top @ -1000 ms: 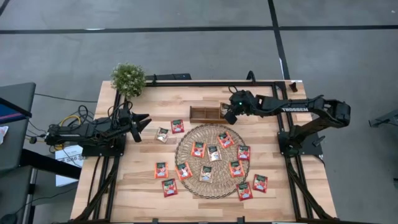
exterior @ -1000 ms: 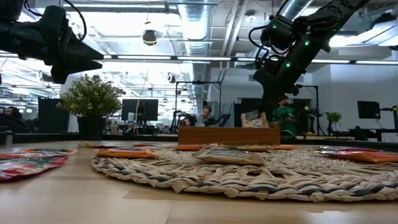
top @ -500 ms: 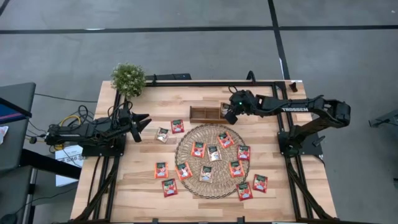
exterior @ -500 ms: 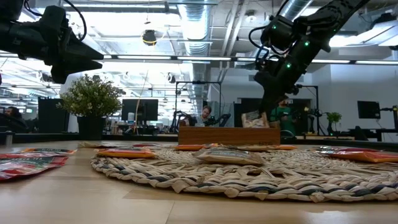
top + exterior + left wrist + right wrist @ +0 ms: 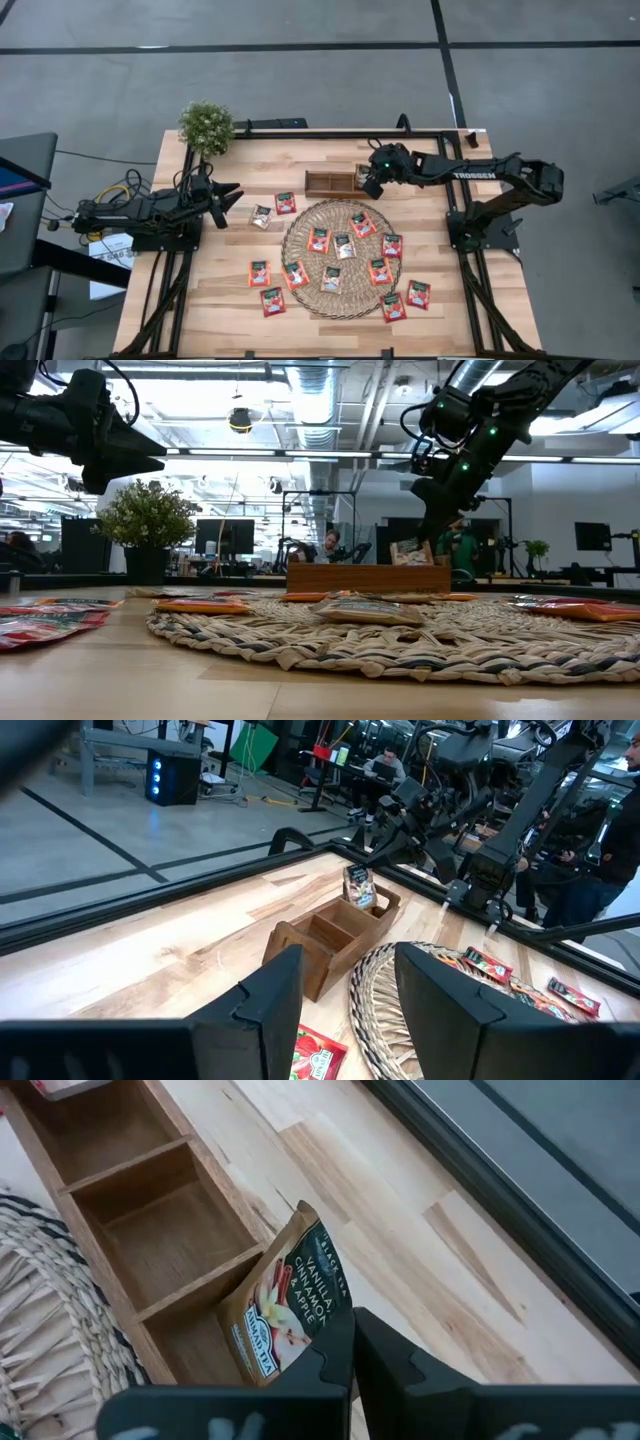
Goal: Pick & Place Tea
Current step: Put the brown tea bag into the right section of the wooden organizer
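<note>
Reaching over the wooden tray (image 5: 333, 182), right fingers (image 5: 335, 1365) pinch a tea sachet (image 5: 288, 1295); left fingers (image 5: 440, 990) gape.

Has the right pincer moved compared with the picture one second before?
No. The right pincer stayed almost still with the silvery-white tea sachet, judged against the small brown wooden tray.

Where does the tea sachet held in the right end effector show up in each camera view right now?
High view: sachet at the wooden tray's right end, under the right end effector.
Low view: sachet poking above the tray, right of centre.
Left wrist view: sachet upright in the tray's far compartment.
Right wrist view: sachet centre, pinched.
Shared landmark: the wooden tray.
</note>
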